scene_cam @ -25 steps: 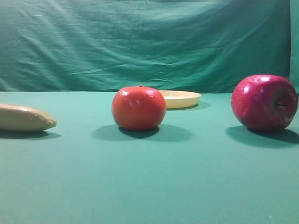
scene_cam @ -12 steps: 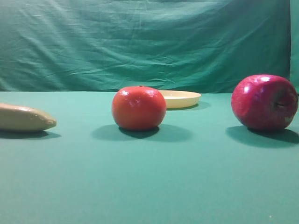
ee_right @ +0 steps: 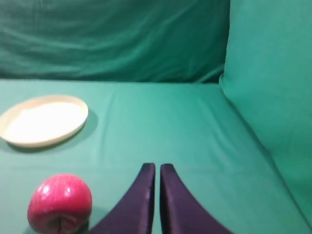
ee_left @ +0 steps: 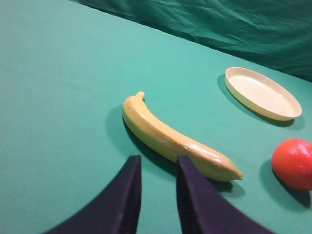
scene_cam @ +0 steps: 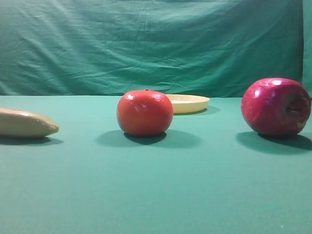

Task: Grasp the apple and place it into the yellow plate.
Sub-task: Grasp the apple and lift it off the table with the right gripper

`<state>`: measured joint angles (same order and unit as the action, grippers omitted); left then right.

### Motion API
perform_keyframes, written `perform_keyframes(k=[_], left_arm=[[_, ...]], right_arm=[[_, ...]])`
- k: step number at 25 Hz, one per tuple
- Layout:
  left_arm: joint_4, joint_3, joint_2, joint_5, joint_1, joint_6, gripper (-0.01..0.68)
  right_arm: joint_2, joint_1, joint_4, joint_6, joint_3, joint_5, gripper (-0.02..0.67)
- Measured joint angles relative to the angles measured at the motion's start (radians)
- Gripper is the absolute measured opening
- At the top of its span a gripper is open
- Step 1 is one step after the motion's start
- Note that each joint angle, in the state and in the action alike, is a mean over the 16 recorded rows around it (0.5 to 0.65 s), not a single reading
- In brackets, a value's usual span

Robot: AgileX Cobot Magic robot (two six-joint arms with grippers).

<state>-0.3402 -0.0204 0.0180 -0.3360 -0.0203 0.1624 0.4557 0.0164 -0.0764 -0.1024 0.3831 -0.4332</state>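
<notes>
On the far left the banana [scene_cam: 27, 123] lies flat on the green surface [scene_cam: 156, 195], and the left gripper [ee_left: 157, 195] hovers just short of it, jaws narrowly parted with nothing between them; it looks parked, not working. Moving to the centre, the orange fruit [scene_cam: 145, 112] sits alone, with the yellow plate [scene_cam: 189, 103] behind it, bare and ready to receive. Over on the right rests the apple [scene_cam: 276, 106], stem dimple turned sideways, untouched. The right gripper [ee_right: 156, 200] hangs above the surface with its fingers pressed almost together, holding nothing, the apple [ee_right: 60, 203] off to its left in the wrist view, so the grasp likely falls to this arm. Against the frames from a second ago, nothing has shifted.
</notes>
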Motion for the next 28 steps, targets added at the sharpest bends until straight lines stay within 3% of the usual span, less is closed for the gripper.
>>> perform_keyframes(k=[8, 16, 19, 28], left_arm=[[0.000, 0.000, 0.000, 0.000, 0.000, 0.000, 0.157], [0.000, 0.000, 0.000, 0.000, 0.000, 0.000, 0.157], [0.000, 0.000, 0.000, 0.000, 0.000, 0.000, 0.157], [0.000, 0.000, 0.000, 0.000, 0.000, 0.000, 0.157]], right_arm=[[0.300, 0.076, -0.095, -0.195, 0.144, -0.162, 0.000], [0.527, 0.211, -0.197, -0.374, 0.259, -0.181, 0.039], [0.606, 0.249, -0.220, -0.417, 0.296, -0.162, 0.117], [0.835, 0.285, -0.269, -0.412, 0.392, -0.113, 0.473]])
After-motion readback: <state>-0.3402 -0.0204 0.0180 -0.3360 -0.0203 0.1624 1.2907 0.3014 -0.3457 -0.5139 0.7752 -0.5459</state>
